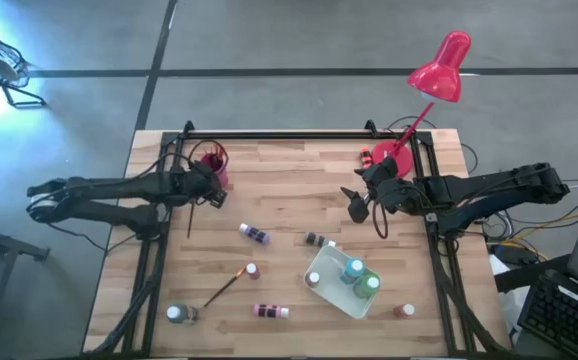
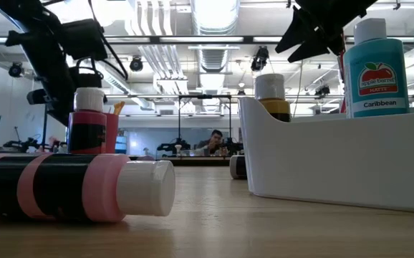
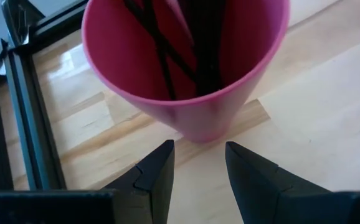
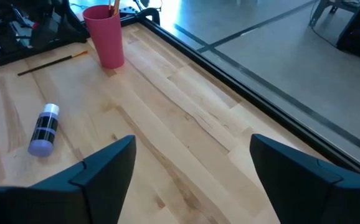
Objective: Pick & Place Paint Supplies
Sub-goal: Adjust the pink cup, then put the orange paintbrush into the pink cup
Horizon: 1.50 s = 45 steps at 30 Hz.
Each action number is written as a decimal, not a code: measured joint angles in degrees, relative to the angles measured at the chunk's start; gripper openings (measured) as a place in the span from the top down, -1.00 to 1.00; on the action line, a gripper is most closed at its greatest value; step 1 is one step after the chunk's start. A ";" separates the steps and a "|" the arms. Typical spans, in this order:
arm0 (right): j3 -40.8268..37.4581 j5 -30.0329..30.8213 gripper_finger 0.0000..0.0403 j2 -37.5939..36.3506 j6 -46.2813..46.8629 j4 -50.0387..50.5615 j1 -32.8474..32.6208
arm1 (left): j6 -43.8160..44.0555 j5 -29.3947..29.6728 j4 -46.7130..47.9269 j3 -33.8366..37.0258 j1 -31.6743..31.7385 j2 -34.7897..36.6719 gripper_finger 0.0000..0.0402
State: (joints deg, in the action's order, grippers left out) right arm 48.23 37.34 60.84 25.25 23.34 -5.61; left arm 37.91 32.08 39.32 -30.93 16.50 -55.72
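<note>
A pink cup (image 3: pixel 186 68) with several dark brushes inside stands at the table's far left (image 1: pixel 214 165). My left gripper (image 3: pixel 198 168) hangs open just short of the cup's base, with nothing between its fingers (image 1: pixel 212 195). A dark brush (image 4: pixel 49 62) lies on the table beside the cup. A purple bottle (image 1: pixel 254 234), a dark bottle (image 1: pixel 317 240), a pink-and-black bottle (image 1: pixel 269 311), a teal bottle (image 1: pixel 179 314) and an orange-handled brush (image 1: pixel 224 288) lie scattered. My right gripper (image 1: pixel 359 205) hovers wide open above the table's middle right (image 4: pixel 192 168).
A white tray (image 1: pixel 329 290) at the near right holds a teal bottle (image 1: pixel 353 268) and a green bottle (image 1: pixel 371 284). A red desk lamp (image 1: pixel 439 68) stands at the far right corner. A black frame (image 1: pixel 299 135) runs along the far edge. A brown bottle (image 1: pixel 404 311) stands at the near right.
</note>
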 joint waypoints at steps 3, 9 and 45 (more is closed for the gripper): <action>0.00 0.00 -0.50 0.00 -0.01 0.02 0.02 | -0.72 -0.37 -2.72 1.24 0.54 0.00 0.26; 0.00 0.00 -0.49 0.00 -0.01 0.01 0.04 | -2.37 -2.47 -8.21 3.61 2.41 0.00 0.26; 0.00 0.09 -0.53 0.00 0.18 -0.07 0.09 | 7.51 -9.88 12.80 0.46 4.52 4.56 0.26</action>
State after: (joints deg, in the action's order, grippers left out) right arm 48.23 37.43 60.84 25.43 23.27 -5.52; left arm 45.42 22.19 52.12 -30.47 21.03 -51.17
